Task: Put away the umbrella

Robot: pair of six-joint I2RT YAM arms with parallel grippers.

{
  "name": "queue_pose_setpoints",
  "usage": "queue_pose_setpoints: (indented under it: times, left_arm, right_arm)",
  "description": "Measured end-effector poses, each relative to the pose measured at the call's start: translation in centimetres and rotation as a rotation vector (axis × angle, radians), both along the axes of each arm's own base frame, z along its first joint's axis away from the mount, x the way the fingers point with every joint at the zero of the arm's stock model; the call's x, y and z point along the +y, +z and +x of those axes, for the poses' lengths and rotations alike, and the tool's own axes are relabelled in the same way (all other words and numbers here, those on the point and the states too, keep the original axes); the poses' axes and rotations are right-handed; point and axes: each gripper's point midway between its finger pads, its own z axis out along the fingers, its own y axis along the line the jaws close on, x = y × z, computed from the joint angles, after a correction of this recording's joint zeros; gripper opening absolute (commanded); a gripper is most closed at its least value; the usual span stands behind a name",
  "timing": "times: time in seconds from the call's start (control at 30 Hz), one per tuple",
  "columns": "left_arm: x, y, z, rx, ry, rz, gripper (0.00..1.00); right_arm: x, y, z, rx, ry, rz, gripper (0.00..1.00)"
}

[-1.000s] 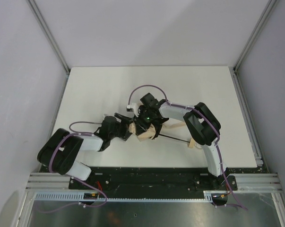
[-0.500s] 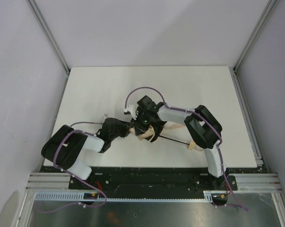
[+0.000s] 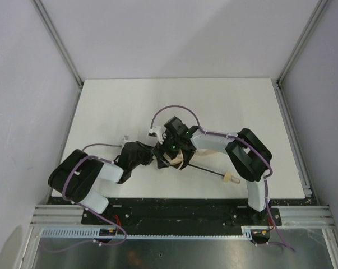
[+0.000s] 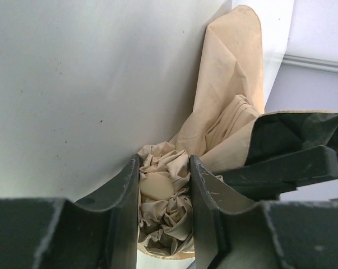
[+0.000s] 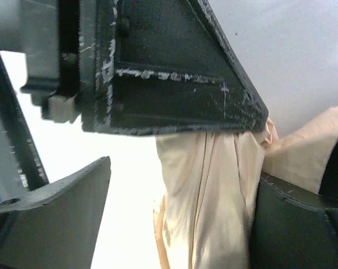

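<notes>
Table (image 3: 112,112): white, both arms meet just below its centre. Left arm (image 3: 82,179) reaches in from 8 o'clock, right arm (image 3: 247,157) from 4 o'clock.

Umbrella (image 3: 179,161): tan canopy bunched between the two grippers. The black shaft (image 3: 205,169) lies on the table running to 4 o'clock and ends in the pale knob handle (image 3: 230,179) near the front edge.

Left gripper (image 4: 163,171): nearly closed, pinching a crumpled wad of canopy fabric.

Right gripper (image 5: 185,143): fingers nearly fully open with a gap showing. Fabric lies against the upper finger, no clamp visible.
</notes>
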Motion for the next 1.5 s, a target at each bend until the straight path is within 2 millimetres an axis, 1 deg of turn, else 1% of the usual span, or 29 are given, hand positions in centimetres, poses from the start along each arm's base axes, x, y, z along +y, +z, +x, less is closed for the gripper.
queue_pose_setpoints:
  times: [0.07, 0.13, 0.2, 0.27, 0.3, 0.37, 0.4, 0.43, 0.47, 0.53, 0.6, 0.63, 0.7, 0.73, 0.8, 0.87, 0.97, 1.0, 1.03, 1.07, 1.1, 1.13, 1.17, 1.2, 1.27, 1.33, 1.43, 1.47, 1.5]
  left_arm:
    - [0.0, 0.0, -0.2, -0.007, -0.012, 0.011, 0.00]
    - [0.1, 0.0, -0.5, -0.011, -0.018, 0.020, 0.00]
    - [0.3, -0.1, -0.7, -0.014, -0.024, 0.033, 0.00]
    - [0.4, -0.1, -0.9, -0.018, -0.028, 0.040, 0.00]
    - [0.5, -0.1, -1.0, -0.019, -0.030, 0.042, 0.00]
    - [0.6, -0.1, -1.2, -0.022, -0.032, 0.045, 0.00]
    - [0.6, -0.1, -1.3, -0.022, -0.034, 0.046, 0.00]
    - [0.6, 0.0, -1.4, -0.022, -0.034, 0.047, 0.00]
    - [0.7, 0.0, -1.5, -0.022, -0.035, 0.047, 0.00]
    - [0.7, 0.1, -1.5, -0.022, -0.035, 0.047, 0.00]
    - [0.7, 0.2, -1.6, -0.021, -0.035, 0.048, 0.00]
    - [0.7, 0.1, -1.6, -0.018, -0.036, 0.049, 0.00]
    - [0.8, 0.1, -1.7, -0.015, -0.036, 0.051, 0.00]
    - [0.8, 0.1, -1.7, -0.015, -0.035, 0.051, 0.00]
    - [0.8, 0.1, -1.7, -0.014, -0.035, 0.052, 0.00]
    - [0.8, 0.1, -1.8, -0.012, -0.035, 0.052, 0.00]
    - [0.8, 0.1, -1.8, -0.012, -0.035, 0.052, 0.00]
    - [0.8, 0.1, -1.8, -0.011, -0.035, 0.053, 0.00]
    - [0.8, 0.1, -1.8, -0.012, -0.035, 0.053, 0.00]
    - [0.8, 0.1, -1.8, -0.011, -0.035, 0.053, 0.00]
    - [0.8, 0.1, -1.8, -0.010, -0.035, 0.053, 0.00]
    - [0.8, 0.1, -1.8, -0.010, -0.034, 0.053, 0.00]
    - [0.8, 0.1, -1.8, -0.010, -0.034, 0.053, 0.00]
    - [0.8, 0.1, -1.8, -0.010, -0.035, 0.053, 0.00]
    - [0.8, 0.1, -1.8, -0.010, -0.034, 0.053, 0.00]
    - [0.8, 0.1, -1.8, -0.010, -0.034, 0.053, 0.00]
    - [0.8, 0.1, -1.8, -0.009, -0.035, 0.053, 0.00]
    - [0.8, 0.1, -1.8, -0.009, -0.034, 0.053, 0.00]
    - [0.8, 0.1, -1.8, -0.009, -0.035, 0.053, 0.00]
  right_arm:
    - [-0.6, 1.1, -0.3, 0.020, -0.037, 0.000, 0.95]
    - [-1.6, 3.1, -0.3, 0.032, -0.088, 0.006, 0.95]
    - [-3.0, 5.8, 0.2, 0.033, -0.175, 0.025, 0.93]
    - [-4.5, 8.8, 1.1, 0.037, -0.305, 0.057, 0.91]
    - [-5.0, 10.0, 1.5, 0.042, -0.366, 0.074, 0.89]
    - [-6.4, 12.7, 2.6, 0.080, -0.563, 0.118, 0.87]
    - [-6.9, 13.6, 3.0, 0.098, -0.650, 0.139, 0.87]
    - [-7.1, 14.2, 3.3, 0.117, -0.715, 0.156, 0.93]
    - [-7.2, 14.7, 3.6, 0.134, -0.789, 0.170, 0.96]
    - [-6.8, 15.0, 3.7, 0.164, -0.906, 0.191, 0.97]
    - [-5.8, 15.0, 3.2, 0.180, -0.980, 0.203, 0.96]
    - [-5.3, 15.0, 2.9, 0.183, -1.008, 0.210, 0.93]
    - [-4.4, 15.0, 2.4, 0.170, -1.060, 0.222, 0.82]
    - [-4.0, 14.9, 2.3, 0.161, -1.087, 0.223, 0.80]
    - [-3.3, 14.8, 2.3, 0.138, -1.135, 0.214, 0.80]
    - [-2.6, 15.1, 3.0, 0.087, -1.222, 0.188, 0.82]
    - [-1.8, 16.6, 4.1, -0.023, -1.336, 0.166, 0.85]
    - [-1.6, 17.2, 4.1, -0.071, -1.355, 0.166, 0.82]
    - [-1.4, 17.8, 3.7, -0.116, -1.355, 0.166, 0.75]
    - [-1.2, 18.2, 3.1, -0.159, -1.339, 0.161, 0.65]
    - [-0.9, 18.6, 2.4, -0.201, -1.313, 0.154, 0.51]
    - [-0.5, 18.9, 1.8, -0.229, -1.283, 0.150, 0.41]
    - [-0.1, 19.0, 1.1, -0.246, -1.250, 0.143, 0.35]
    - [0.2, 19.0, 0.6, -0.254, -1.223, 0.134, 0.32]
    - [0.7, 18.6, 0.2, -0.232, -1.172, 0.118, 0.33]
    - [0.8, 17.9, 0.9, -0.181, -1.153, 0.105, 0.40]
    - [0.5, 16.3, 2.8, -0.127, -1.185, 0.077, 0.54]
    - [0.3, 15.6, 3.6, -0.119, -1.209, 0.062, 0.60]
    - [0.2, 14.8, 4.4, -0.111, -1.236, 0.043, 0.69]
